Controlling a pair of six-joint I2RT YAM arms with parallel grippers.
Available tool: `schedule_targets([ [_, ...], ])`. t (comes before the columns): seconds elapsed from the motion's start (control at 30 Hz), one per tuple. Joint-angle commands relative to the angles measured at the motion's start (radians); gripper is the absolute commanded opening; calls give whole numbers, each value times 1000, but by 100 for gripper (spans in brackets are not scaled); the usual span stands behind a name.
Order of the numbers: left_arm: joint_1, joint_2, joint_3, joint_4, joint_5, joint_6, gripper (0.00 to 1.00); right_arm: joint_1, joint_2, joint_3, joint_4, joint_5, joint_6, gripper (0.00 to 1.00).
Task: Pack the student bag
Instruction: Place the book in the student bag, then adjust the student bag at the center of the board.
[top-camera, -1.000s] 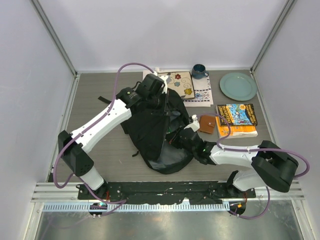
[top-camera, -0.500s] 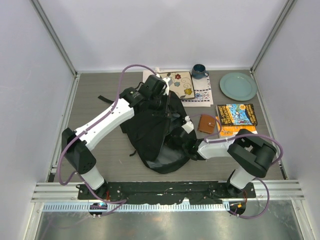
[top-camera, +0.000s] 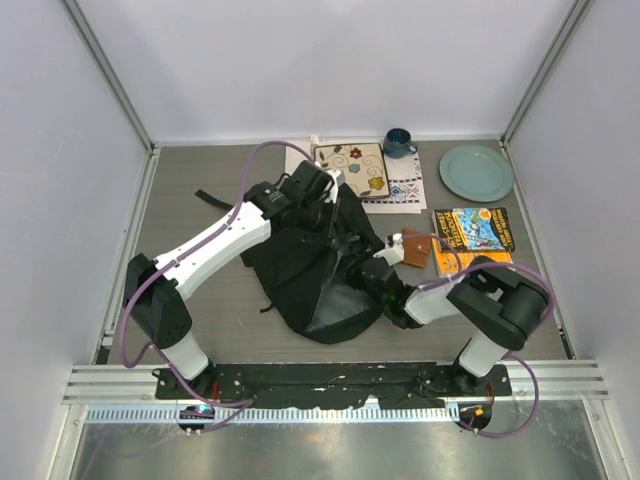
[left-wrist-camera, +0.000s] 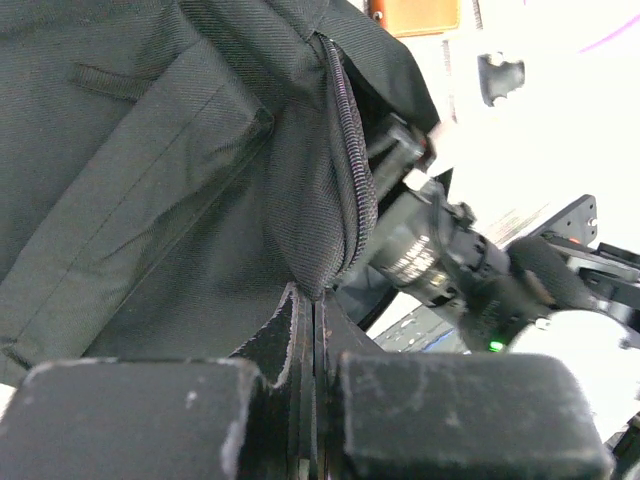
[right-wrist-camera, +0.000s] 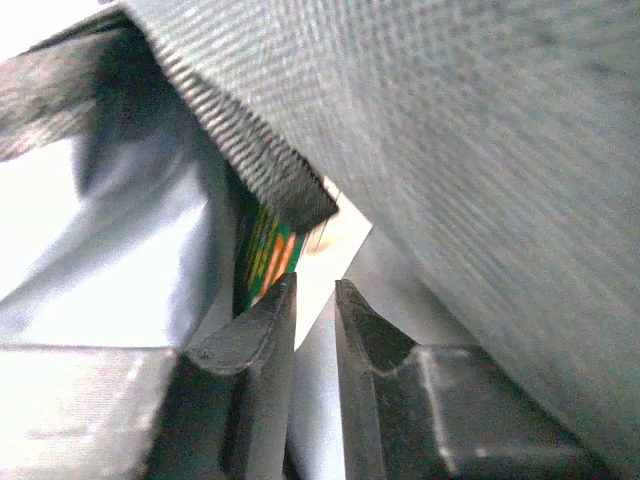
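Note:
The black student bag (top-camera: 305, 270) lies in the middle of the table, its opening facing right. My left gripper (top-camera: 330, 203) is at its upper edge and is shut on the fabric beside the zipper (left-wrist-camera: 345, 150), holding that flap (left-wrist-camera: 318, 262) up. My right gripper (top-camera: 366, 272) reaches into the opening from the right. In the right wrist view its fingers (right-wrist-camera: 262, 318) stand a narrow gap apart with nothing between them, amid the grey lining (right-wrist-camera: 130, 250). A green and orange item (right-wrist-camera: 266, 256) shows just beyond the fingertips, inside the bag.
A brown wallet (top-camera: 413, 248) lies just right of the bag. A colourful book (top-camera: 475, 230) sits on an orange one (top-camera: 470, 263) at the right. A green plate (top-camera: 476, 172), a blue mug (top-camera: 397, 143) and a floral notebook (top-camera: 352, 167) on white paper are at the back.
My right arm has folded in and its gripper has gone further into the bag's opening. My left gripper has shifted slightly down and nearer, still holding the flap.

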Motion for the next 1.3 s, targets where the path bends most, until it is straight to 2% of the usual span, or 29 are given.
schedule_targets([
  [0.0,8,-50,-1,-17,-43,17,0,-1,-195,-68,63,-54,-58,31],
  [0.1,8,-40,1,-17,-51,15,0,2,-367,21,-347,-62,-109,40],
  [0.13,7,-34,1,-16,-45,13,0,3,-406,87,-584,-32,-121,41],
  [0.17,7,-31,1,-13,-33,12,0,6,-438,109,-673,2,-139,44],
  [0.2,8,-30,-2,-2,-23,9,4,9,-510,120,-745,33,-146,45],
  [0.23,7,-29,-7,7,-13,0,22,11,-548,117,-861,63,-138,46],
  [0.3,7,-41,-27,58,42,-13,41,11,-663,92,-925,157,-135,49],
  [0.33,8,-50,-33,72,59,-28,54,11,-699,69,-989,191,-123,52],
  [0.4,7,-93,-56,107,82,-36,64,3,-766,55,-1054,263,-118,59],
  [0.43,8,-112,-67,116,78,-40,74,0,-824,46,-1111,281,-112,62],
  [0.53,8,-202,-128,129,-18,-52,88,-23,-901,37,-1128,283,-138,74],
  [0.6,10,-271,-194,124,-92,-56,96,-41,-914,52,-1122,266,-204,76],
  [0.63,14,-296,-217,121,-159,-60,99,-49,-915,78,-1126,262,-233,81],
  [0.7,28,-357,-302,104,-235,-94,100,-76,-894,101,-1122,219,-316,86],
  [0.73,33,-375,-338,100,-320,-109,100,-95,-879,125,-1113,187,-340,90],
  [0.87,65,-463,-562,136,-439,-212,100,-192,-727,181,-1097,-13,-423,92],
  [0.9,82,-481,-646,161,-439,-258,100,-210,-664,190,-1094,-45,-439,93],
  [1.07,99,-619,-867,280,-427,-339,99,-267,-550,201,-1004,-229,-502,94],
  [1.2,106,-673,-941,316,-430,-367,100,-274,-474,207,-955,-274,-519,94],
  [1.27,115,-676,-988,386,-401,-367,100,-276,-437,204,-941,-294,-520,94],
])
